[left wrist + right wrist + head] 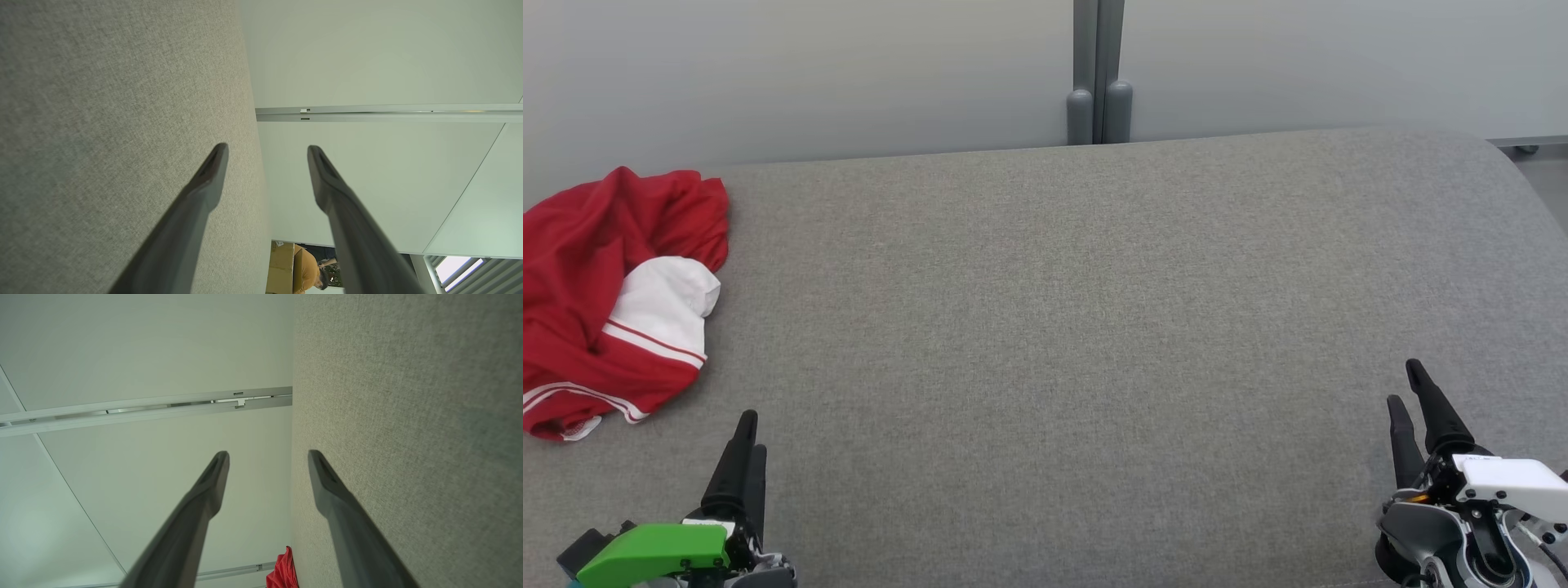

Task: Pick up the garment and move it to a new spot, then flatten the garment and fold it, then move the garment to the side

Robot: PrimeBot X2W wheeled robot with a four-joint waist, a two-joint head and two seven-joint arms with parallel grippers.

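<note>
The garment is a crumpled red piece with white panels and stripes, lying at the far left of the grey fabric surface. A red corner of the garment also peeks in at the bottom of the right wrist view. My left gripper hovers at the lower left, just right of and below the garment, apart from it. Its fingers stand open with nothing between them. My right gripper is at the lower right, far from the garment, open and empty.
A pale wall with a grey vertical post stands behind the surface. The surface's right end curves away at the upper right, with floor beyond. A person in an orange top next to cardboard boxes shows far off in the left wrist view.
</note>
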